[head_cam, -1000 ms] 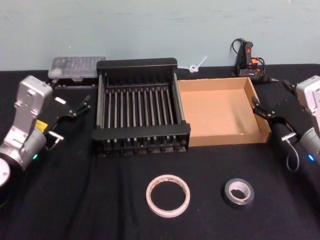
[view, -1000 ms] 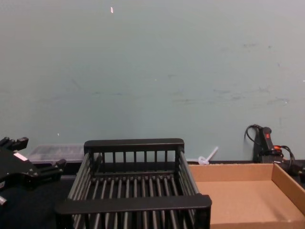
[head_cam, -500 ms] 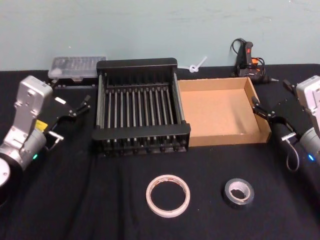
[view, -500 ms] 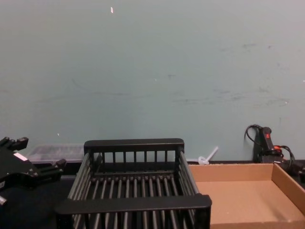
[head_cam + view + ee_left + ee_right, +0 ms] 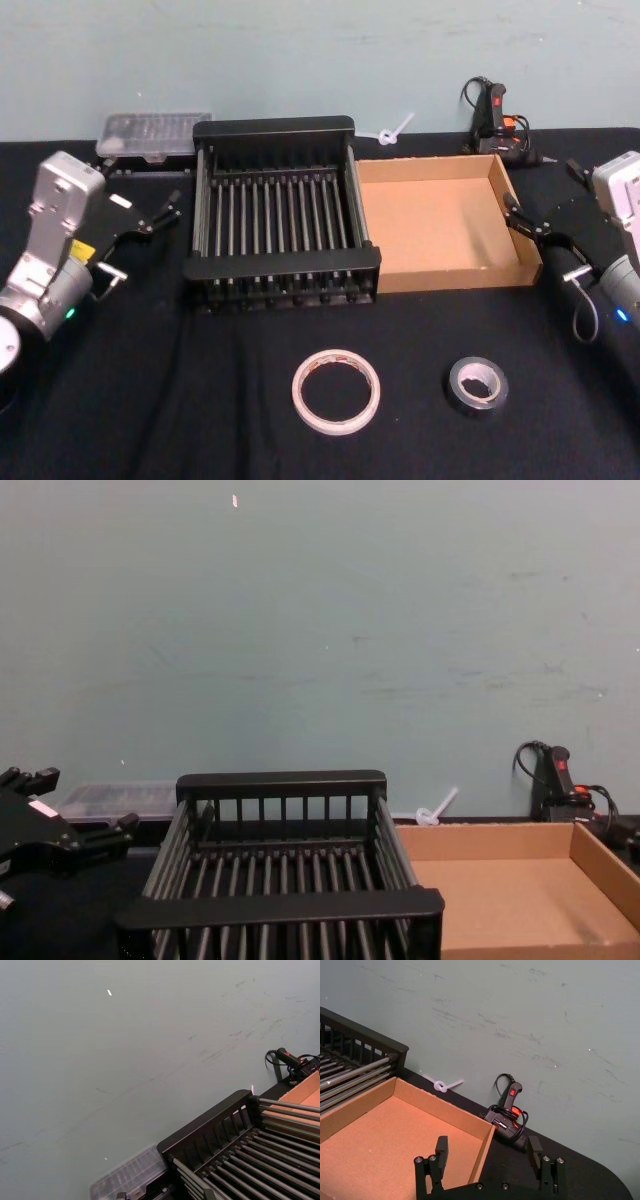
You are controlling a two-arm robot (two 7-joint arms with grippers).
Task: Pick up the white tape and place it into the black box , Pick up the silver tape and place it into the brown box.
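The white tape (image 5: 336, 391), a wide thin ring, lies flat on the black cloth near the front centre. To its right lies the silver tape (image 5: 478, 386), a small thick grey roll. Behind them stand the black box (image 5: 283, 213), a slatted crate, and the brown box (image 5: 440, 225), a shallow cardboard tray, side by side. My left gripper (image 5: 142, 205) hovers open left of the crate. My right gripper (image 5: 545, 217) hovers open at the tray's right wall, well behind the silver tape. In the right wrist view its fingers (image 5: 441, 1149) stand spread over the tray's corner (image 5: 485, 1132).
A clear plastic case (image 5: 152, 133) lies behind the crate at the back left. A black glue gun (image 5: 496, 118) with cable sits at the back right, and a white zip tie (image 5: 391, 130) lies by the wall. The teal wall closes the table's far side.
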